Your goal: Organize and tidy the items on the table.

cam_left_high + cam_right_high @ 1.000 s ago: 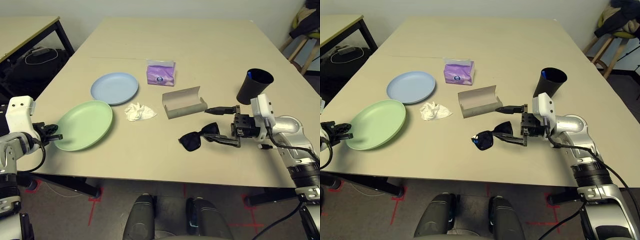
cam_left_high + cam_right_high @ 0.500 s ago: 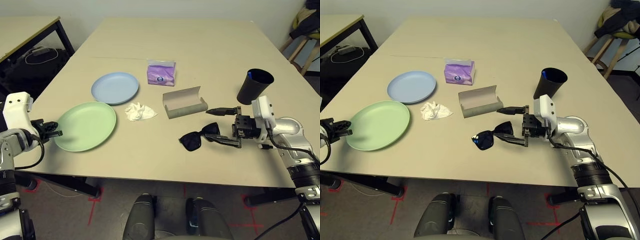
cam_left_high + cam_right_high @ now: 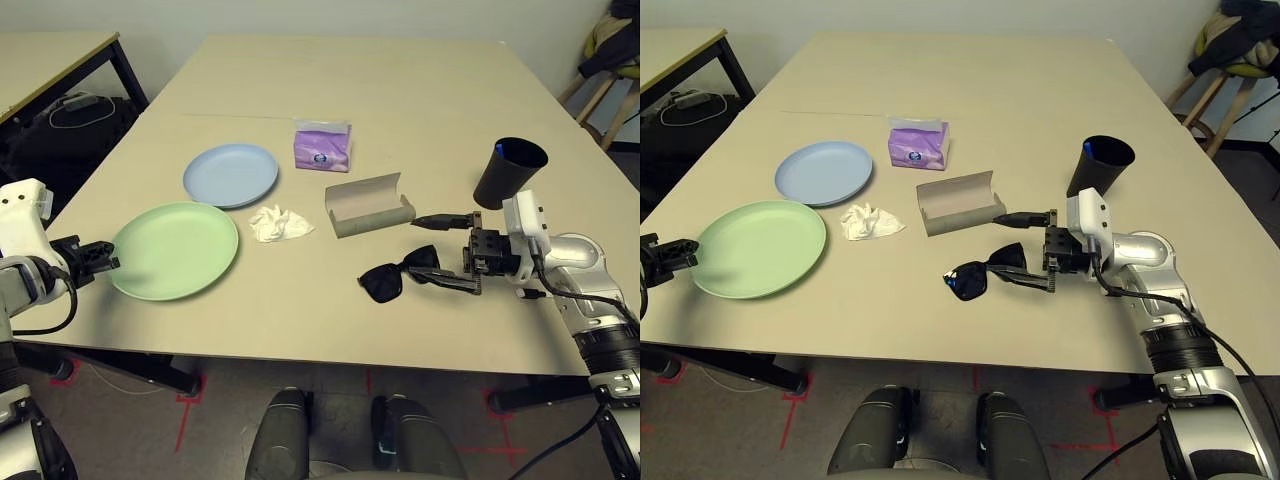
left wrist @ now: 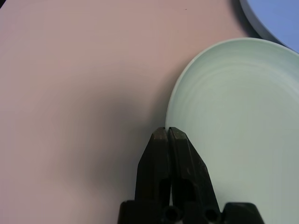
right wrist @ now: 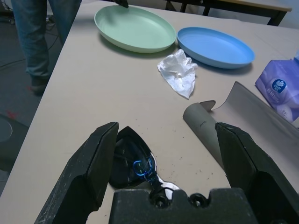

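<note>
Left eye view: we take the glasses case [image 3: 369, 204], lying open near the middle of the surface [image 3: 400, 90], as our landmark. Beyond it sits the purple tissue pack [image 3: 322, 146]. To its left we see the crumpled tissue [image 3: 279, 223], then the light blue plate [image 3: 230, 175], and nearer us the light green plate [image 3: 175, 250]. Our left gripper [image 3: 103, 260] has its fingers clamped on that green plate's outer rim. To the right of the case stands the black cup [image 3: 508, 171]. Just on the near side of the case lie the black sunglasses [image 3: 398, 275], with our right gripper [image 3: 447, 250] beside them, fingers wide apart.

Left wrist view: we see the two fingers [image 4: 161, 161] pressed together on the green plate's edge, the blue plate showing at the corner.

Right wrist view: between the spread fingers [image 5: 98, 158] we see the sunglasses close by, the case just beside them, and the tissue and both plates further off. A person's legs [image 5: 35, 32] stand past the surface's edge.
</note>
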`<move>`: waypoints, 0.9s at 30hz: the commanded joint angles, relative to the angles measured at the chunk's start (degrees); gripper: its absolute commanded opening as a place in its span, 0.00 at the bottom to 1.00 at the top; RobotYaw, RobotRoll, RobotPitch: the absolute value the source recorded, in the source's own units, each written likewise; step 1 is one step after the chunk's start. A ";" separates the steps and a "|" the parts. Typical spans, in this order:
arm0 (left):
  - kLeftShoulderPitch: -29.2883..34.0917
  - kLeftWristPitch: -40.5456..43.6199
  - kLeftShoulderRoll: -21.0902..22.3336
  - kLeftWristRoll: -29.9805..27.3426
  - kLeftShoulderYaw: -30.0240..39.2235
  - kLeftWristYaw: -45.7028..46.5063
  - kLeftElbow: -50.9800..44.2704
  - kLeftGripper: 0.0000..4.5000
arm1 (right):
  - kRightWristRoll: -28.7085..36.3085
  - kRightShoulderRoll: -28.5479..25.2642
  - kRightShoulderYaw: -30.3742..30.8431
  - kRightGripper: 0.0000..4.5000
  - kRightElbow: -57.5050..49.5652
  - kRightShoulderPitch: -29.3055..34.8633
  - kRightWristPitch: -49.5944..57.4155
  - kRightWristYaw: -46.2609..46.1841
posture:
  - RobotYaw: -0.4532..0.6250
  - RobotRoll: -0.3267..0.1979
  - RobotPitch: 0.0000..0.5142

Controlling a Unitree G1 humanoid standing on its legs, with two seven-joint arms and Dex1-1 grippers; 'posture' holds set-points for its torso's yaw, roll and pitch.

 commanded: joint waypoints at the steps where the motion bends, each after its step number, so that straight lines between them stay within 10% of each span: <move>1: 0.28 2.08 0.20 -0.95 1.67 0.22 -0.78 0.01 | -0.25 -0.09 0.39 1.00 -0.33 -0.20 0.52 -0.01 | 0.59 0.62 0.15; 27: -12.07 12.12 -5.37 -2.49 5.55 6.85 -3.62 0.01 | -0.37 -0.14 0.31 1.00 -1.12 0.02 1.13 -0.41 | 0.59 0.62 0.15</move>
